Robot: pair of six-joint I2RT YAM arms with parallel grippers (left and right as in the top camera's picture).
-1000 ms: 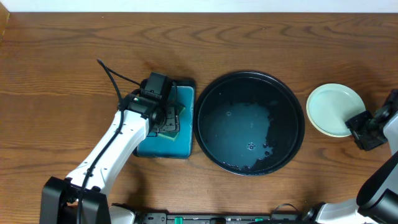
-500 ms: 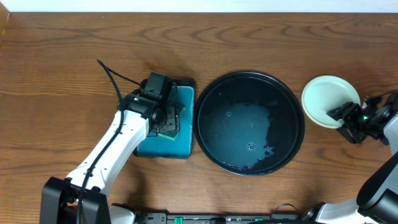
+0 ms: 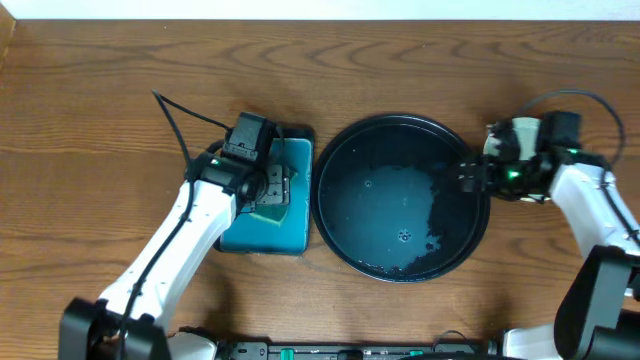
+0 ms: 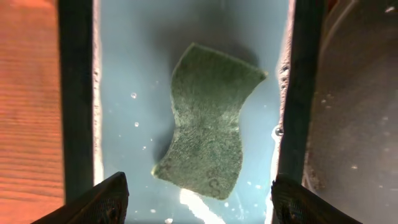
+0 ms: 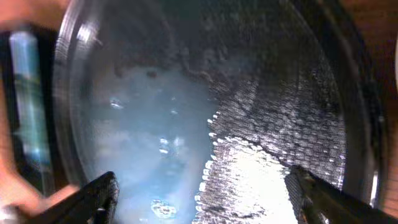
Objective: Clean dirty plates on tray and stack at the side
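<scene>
We count one round black tray, wet, mid-tabletop. One teal rectangular tray to its left holds one green sponge. One pale plate lies beside the round tray's right rim, mostly under the right arm. The left end effector is wide open and empty above the sponge. The right end effector is open and empty over the round tray.

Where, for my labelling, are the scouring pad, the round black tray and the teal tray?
scouring pad [image 4: 208,134]: left wrist view, its middle.
round black tray [image 3: 400,118]: overhead view, far rim.
teal tray [image 3: 288,232]: overhead view, bare floor.
</scene>
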